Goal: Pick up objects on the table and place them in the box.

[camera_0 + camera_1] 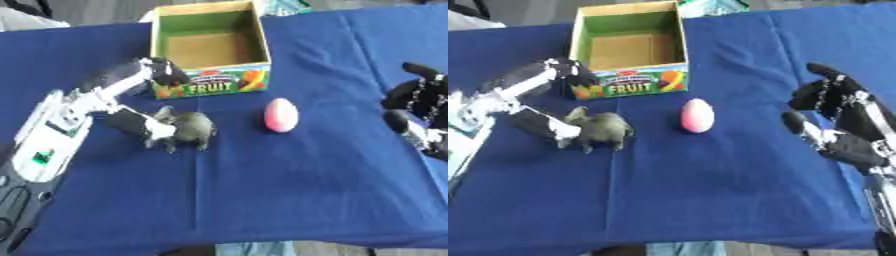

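A cardboard fruit box (214, 82) stands open and empty at the back of the blue table, its label facing me. In front of it lies a dark olive toy animal (191, 131), and a pink egg (281, 115) rests to its right. My left hand (94, 99) reaches in from the lower left and is open. Its fingers (163, 71) stretch to the box's front left corner, while its thumb (140, 125) hovers above the toy's left side. At the right edge, well away from the egg, my right hand (833, 112) hovers open with relaxed fingers.
A blue cloth (262, 190) covers the whole table, with its front edge near the bottom of the view. Beyond the box, at the far edge, a pale object (287, 6) shows partly.
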You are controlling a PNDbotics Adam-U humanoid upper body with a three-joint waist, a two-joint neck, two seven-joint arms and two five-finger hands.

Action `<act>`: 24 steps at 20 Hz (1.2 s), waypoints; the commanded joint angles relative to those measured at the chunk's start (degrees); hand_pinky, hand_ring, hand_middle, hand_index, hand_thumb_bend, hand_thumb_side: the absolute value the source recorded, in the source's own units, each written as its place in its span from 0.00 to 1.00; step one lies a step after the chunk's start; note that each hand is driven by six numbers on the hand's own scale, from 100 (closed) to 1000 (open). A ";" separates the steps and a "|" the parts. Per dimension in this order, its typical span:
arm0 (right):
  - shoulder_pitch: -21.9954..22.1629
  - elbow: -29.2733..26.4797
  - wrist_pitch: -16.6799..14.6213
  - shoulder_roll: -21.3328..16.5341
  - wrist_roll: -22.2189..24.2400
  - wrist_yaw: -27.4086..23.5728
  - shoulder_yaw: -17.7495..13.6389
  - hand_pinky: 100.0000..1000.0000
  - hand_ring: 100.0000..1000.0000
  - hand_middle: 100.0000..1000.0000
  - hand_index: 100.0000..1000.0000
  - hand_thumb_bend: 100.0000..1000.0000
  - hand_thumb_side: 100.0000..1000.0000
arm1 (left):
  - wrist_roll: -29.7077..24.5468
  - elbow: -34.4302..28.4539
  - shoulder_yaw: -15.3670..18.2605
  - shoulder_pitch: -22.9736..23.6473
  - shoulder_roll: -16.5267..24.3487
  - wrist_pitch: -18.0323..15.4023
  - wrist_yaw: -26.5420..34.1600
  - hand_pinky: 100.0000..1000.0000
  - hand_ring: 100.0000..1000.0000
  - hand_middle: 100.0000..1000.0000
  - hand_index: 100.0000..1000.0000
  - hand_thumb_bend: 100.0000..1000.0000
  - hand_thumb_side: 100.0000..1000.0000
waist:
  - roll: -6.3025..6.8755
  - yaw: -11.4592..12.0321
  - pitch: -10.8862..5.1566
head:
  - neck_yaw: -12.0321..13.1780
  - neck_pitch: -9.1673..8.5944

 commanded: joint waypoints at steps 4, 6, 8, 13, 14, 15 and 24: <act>-0.32 -0.59 -0.20 -0.48 0.29 0.14 -0.07 0.69 0.61 0.56 0.91 0.45 0.20 | -0.87 2.93 -1.82 -2.12 -0.61 -2.01 -4.11 0.78 0.75 0.69 0.80 0.42 0.24 | -0.35 -0.23 -0.98 | 0.30 0.30; -0.32 -0.58 -0.20 -0.47 0.31 0.15 -0.06 0.69 0.61 0.56 0.91 0.45 0.20 | -0.87 4.06 -2.21 -2.32 -0.97 -2.58 -5.40 0.79 0.75 0.69 0.80 0.42 0.24 | -0.34 -0.27 -0.99 | 0.32 0.30; -0.33 -0.57 -0.19 -0.45 0.36 0.16 -0.04 0.69 0.61 0.56 0.91 0.45 0.20 | -0.87 5.16 -2.49 -2.37 -1.29 -3.11 -6.47 0.79 0.75 0.69 0.80 0.42 0.23 | -0.32 -0.31 -1.00 | 0.34 0.30; -0.33 -0.54 -0.17 -0.46 0.37 0.14 -0.04 0.69 0.61 0.56 0.91 0.45 0.20 | -1.24 7.44 -2.96 -2.45 -1.56 -4.09 -8.30 0.80 0.74 0.67 0.79 0.42 0.23 | -0.24 -0.39 -1.05 | 0.37 0.30; -0.34 -0.53 -0.16 -0.45 0.38 0.14 -0.03 0.69 0.61 0.56 0.91 0.45 0.20 | -1.27 7.79 -3.01 -2.47 -1.60 -4.21 -8.59 0.80 0.74 0.66 0.79 0.41 0.22 | -0.22 -0.39 -1.06 | 0.36 0.30; -0.34 -0.52 -0.15 -0.44 0.40 0.14 -0.03 0.69 0.61 0.56 0.90 0.45 0.20 | -1.29 8.09 -3.03 -2.49 -1.66 -4.31 -8.86 0.80 0.74 0.66 0.78 0.40 0.21 | -0.21 -0.39 -1.07 | 0.36 0.30; -0.35 -0.48 -0.13 -0.44 0.42 0.19 -0.04 0.69 0.61 0.56 0.90 0.45 0.20 | -0.49 9.70 -2.31 -2.30 -1.95 -3.17 -12.21 0.77 0.70 0.58 0.77 0.28 0.12 | -0.14 -0.38 -1.08 | 0.28 0.30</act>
